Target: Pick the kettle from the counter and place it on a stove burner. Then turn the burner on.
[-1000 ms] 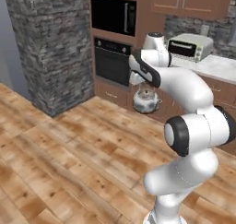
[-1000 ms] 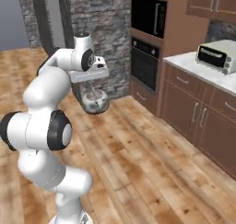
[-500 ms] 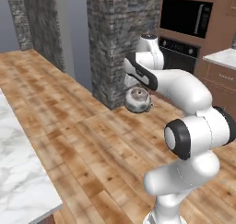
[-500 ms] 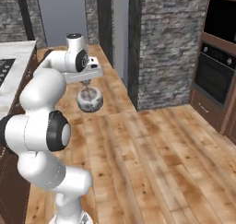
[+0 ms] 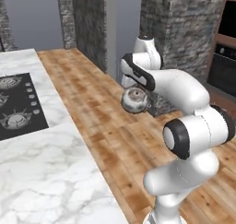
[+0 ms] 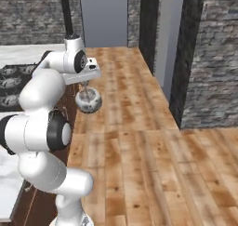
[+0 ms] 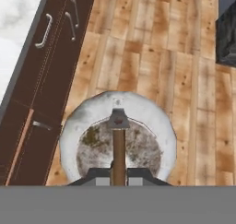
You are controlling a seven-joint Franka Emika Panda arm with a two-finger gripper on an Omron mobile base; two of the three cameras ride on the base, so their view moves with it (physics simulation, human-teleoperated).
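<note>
Carrying kettle over wooden floor

Clamped tight on the arched handle, the two-finger gripper (image 7: 119, 170) holds the small squat silver-grey metal kettle (image 5: 134, 100) aloft above floor planks. White marble counter (image 5: 50, 168) with black glass cooktop (image 5: 18, 110) lies at nine o'clock, well apart.

Silver kettle (image 5: 134, 100) upright, held aloft – beside marble counter (image 5: 50, 168).
</note>
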